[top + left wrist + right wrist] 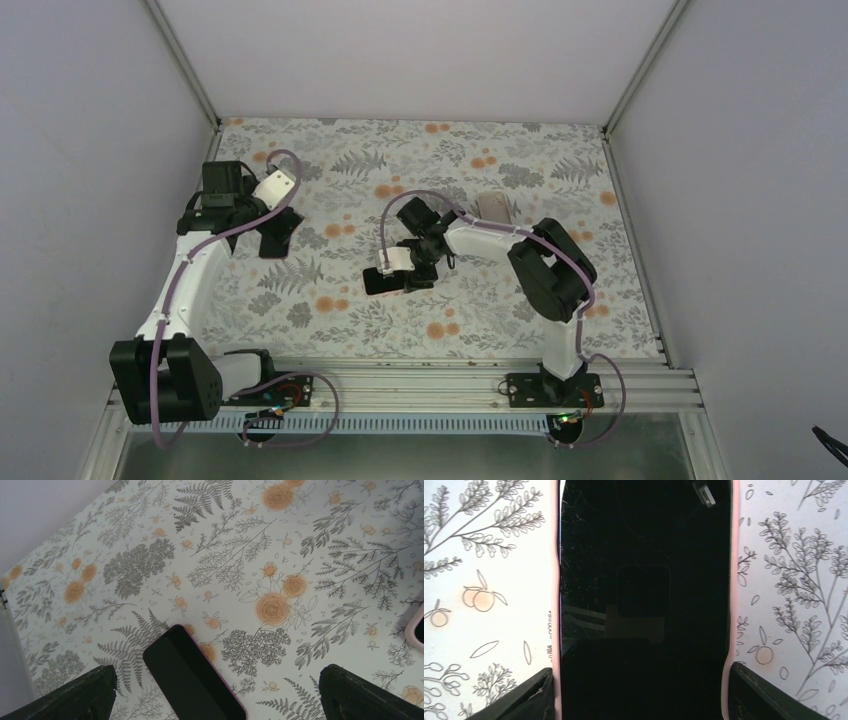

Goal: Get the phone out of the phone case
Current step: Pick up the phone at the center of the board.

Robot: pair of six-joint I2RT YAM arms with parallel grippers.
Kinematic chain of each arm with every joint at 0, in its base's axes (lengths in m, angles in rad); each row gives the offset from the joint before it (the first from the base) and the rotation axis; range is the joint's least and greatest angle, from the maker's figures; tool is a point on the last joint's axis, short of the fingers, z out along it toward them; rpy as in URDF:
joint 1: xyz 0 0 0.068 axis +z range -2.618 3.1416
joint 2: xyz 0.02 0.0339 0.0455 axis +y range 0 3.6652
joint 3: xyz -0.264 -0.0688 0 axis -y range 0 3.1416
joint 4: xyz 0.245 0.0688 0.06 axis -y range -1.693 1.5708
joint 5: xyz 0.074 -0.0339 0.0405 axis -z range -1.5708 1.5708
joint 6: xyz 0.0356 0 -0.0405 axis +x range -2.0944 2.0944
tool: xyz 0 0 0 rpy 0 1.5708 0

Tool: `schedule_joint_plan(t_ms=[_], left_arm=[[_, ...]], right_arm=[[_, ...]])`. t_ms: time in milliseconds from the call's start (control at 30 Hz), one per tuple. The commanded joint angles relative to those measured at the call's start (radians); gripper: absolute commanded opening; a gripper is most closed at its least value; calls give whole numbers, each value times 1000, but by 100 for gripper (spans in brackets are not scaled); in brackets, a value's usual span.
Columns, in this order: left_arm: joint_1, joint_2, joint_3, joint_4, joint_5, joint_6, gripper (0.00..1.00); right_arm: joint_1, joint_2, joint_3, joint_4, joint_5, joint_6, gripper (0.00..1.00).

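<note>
The phone (pixel 644 580), black with a glossy screen, sits inside the pale pink phone case (pixel 555 580), whose rim shows along both long sides. My right gripper (pixel 641 700) is shut across the case. One finger presses each long edge, and the right rim bends inward at the finger (pixel 764 695). In the top view this gripper (pixel 392 278) is at the table's middle with the cased phone (pixel 375 283). My left gripper (pixel 215 702) is open and wide over the other black phone (pixel 192 680), not touching it.
The other black phone lies flat on the floral mat under the left gripper (pixel 278 228) at the left. A pale pinkish rectangular shell (pixel 493 207) lies behind the right arm. Grey walls enclose the table on three sides.
</note>
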Motion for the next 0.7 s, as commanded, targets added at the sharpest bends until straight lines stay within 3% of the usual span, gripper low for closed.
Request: schedule_joint_plan(t_ms=[0,133,333,467,667], left_arm=[[6,14,-2,-11,65,-16,100],[5,47,13,-66,167,-14,100],[-10,199,80,-247,473,47,100],[-94,304,115,-324,507,87,100],[-130,441,226,-437,712,120,100]], right_arm=[[5,-21,-38,94,96,31,58],[5,-111,-53,170,106,78,57],[5,-217,-30,240,140,159,54],[5,-242,-15,274,173,192,54],[7,-258,-11,316,197,207,54]])
